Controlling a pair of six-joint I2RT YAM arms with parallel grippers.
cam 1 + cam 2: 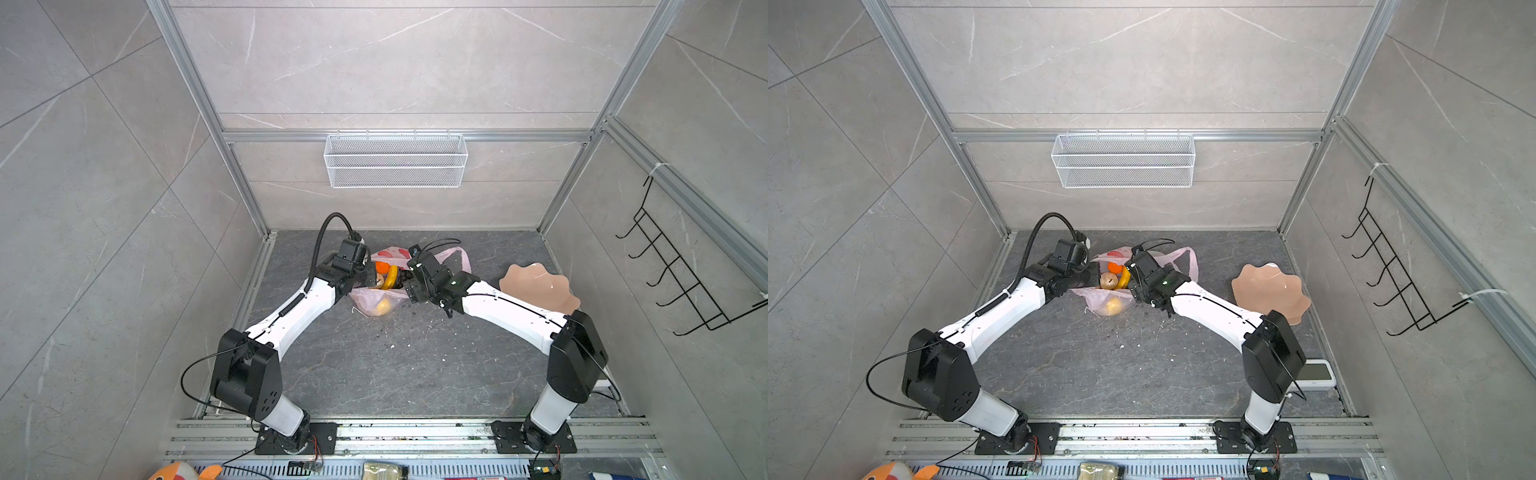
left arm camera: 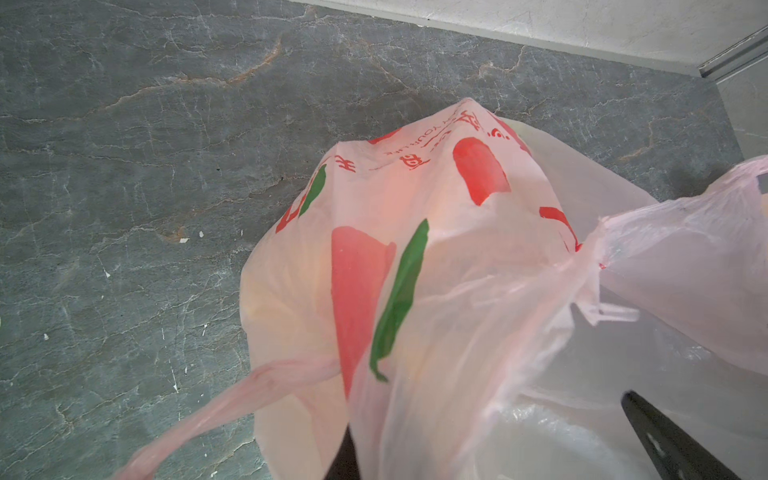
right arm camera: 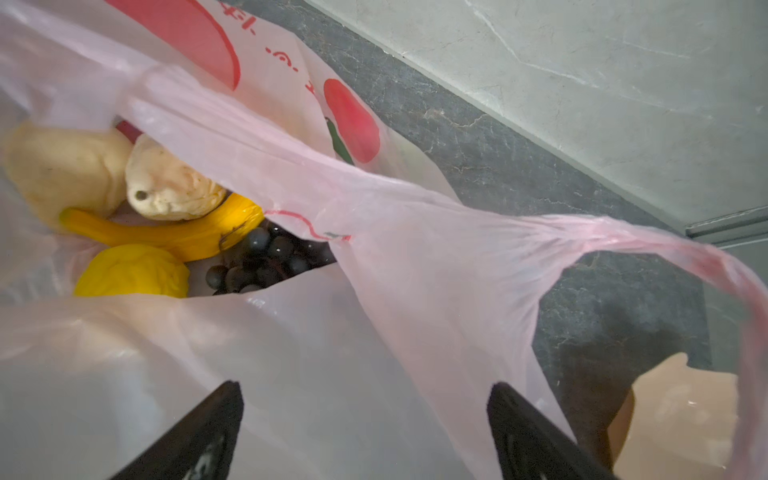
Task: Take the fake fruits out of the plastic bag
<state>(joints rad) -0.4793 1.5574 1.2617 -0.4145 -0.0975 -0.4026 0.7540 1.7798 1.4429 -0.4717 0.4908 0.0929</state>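
Observation:
The plastic bag [image 1: 380, 301], thin pink film with red and green print, lies at the back middle of the table with its mouth spread between my two grippers. My left gripper [image 1: 368, 280] stands open at the bag's edge; in the left wrist view the printed bag [image 2: 415, 270] covers part of its left finger. My right gripper [image 3: 365, 415] stands open over the bag's other side, film under its fingers [image 3: 208, 432]. The fake fruits lie inside: a banana [image 3: 166, 232], a grape bunch [image 3: 266, 262], a yellow fruit [image 3: 133, 270], two beige ones [image 3: 170, 187] and a tangerine [image 1: 381, 267].
A peach wavy-edged plate [image 1: 540, 291] stands right of the bag, beside the right arm. A white wire basket [image 1: 395, 160] hangs on the back wall and a black hook rack [image 1: 681, 270] on the right wall. An orange plush toy [image 1: 183, 471] lies off the table's front.

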